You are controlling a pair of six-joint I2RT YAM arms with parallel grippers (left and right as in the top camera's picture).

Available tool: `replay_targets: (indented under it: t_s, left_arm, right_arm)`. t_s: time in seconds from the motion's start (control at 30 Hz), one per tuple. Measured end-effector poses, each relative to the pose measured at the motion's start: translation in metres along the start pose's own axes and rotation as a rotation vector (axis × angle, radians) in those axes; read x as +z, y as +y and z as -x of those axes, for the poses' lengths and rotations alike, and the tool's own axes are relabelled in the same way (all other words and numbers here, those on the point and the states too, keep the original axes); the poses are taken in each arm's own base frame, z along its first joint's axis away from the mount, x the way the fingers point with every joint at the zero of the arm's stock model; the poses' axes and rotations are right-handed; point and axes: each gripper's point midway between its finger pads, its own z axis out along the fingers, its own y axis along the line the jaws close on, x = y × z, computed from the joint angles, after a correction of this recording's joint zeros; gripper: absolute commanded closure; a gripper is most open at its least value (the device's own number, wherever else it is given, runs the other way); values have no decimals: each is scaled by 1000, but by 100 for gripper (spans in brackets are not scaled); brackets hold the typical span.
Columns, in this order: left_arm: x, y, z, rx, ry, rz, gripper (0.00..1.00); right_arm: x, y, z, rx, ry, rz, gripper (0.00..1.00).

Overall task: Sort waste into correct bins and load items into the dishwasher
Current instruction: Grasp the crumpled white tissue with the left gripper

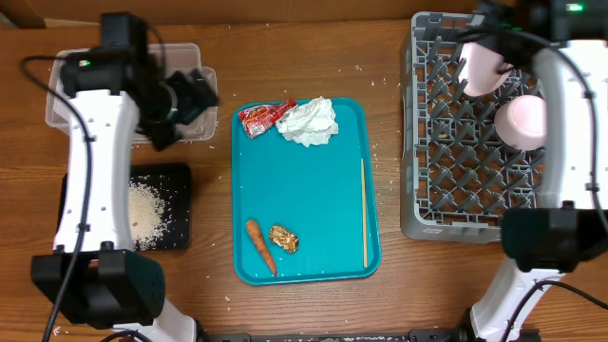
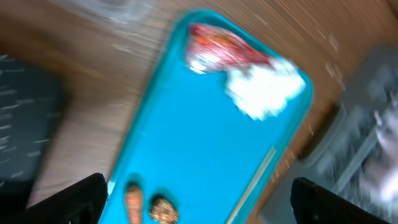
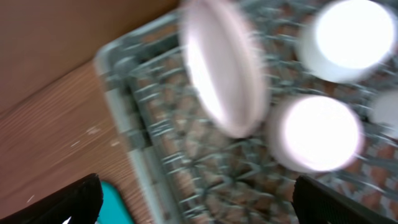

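Left arm (image 1: 95, 152): white and black, the highest thing under the overhead camera, running from the near table edge to the far left corner.
Left pincer (image 2: 198, 180): fingers spread wide with nothing between them; it hangs over the right end of the clear tub.
Clear tub (image 1: 195, 52): beneath and to the left of the left pincer, mostly hidden by the arm.
Black tray (image 1: 180, 209): back toward the arm's base from the left pincer, just beside the tub.
Rice (image 1: 142, 214): a pale patch lying in the black tray.
Teal tray (image 1: 304, 190): on the wood to the right of the left pincer, near it.
Red wrapper (image 1: 263, 116): the closest thing on the left pincer's right, in the teal tray's far left corner, touching the tissue.
Tissue (image 1: 309, 121): crumpled, further right of the left pincer, at the teal tray's far end.
Carrot (image 1: 260, 245): at the teal tray's near end, well apart from the left pincer.
Brown lump (image 1: 284, 238): just beside the carrot.
Wooden stick (image 1: 363, 211): lying lengthwise along the teal tray's right side.
Dish rack (image 1: 418, 190): grey and pegged, below the right pincer.
Right pincer (image 3: 196, 182): fingers wide apart and empty, over the rack's far end.
Plate (image 3: 224, 68): standing on edge among the pegs, just ahead of the right pincer.
White bowls (image 3: 314, 134): two in the rack, to the right of the plate, blurred.
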Motion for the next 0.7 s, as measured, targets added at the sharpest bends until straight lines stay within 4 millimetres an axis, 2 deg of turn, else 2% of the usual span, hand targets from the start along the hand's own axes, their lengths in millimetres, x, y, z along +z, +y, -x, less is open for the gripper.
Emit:
replay_targets:
  t_s: [0.03,0.17,0.33,0.47,0.53,0.63,0.7]
  left_arm:
    - [3,-12,-7,53,14,-21,4]
    - [19,-67,-46,274,45,-78,0]
    - [35,-120,-93,487,51,-122,0]
    - [42,-160,-113,634,-16,-182,0]
    - [48,-168,-118,696,-52,-164,0]
    - [66,-166,-120,769,-84,-77,0]
    - [91,-156,-107,853,-105,19,0]
  right_arm:
    - [3,-16,4,32,9,-16,0]
    - [7,-56,15,116,25,-41,0]
    - [8,-84,19,173,37,-61,0]
    - [8,-102,23,209,35,-77,0]
    - [8,-107,24,220,35,-81,0]
    - [8,-109,24,222,36,-82,0]
    - [8,-108,24,221,37,-80,0]
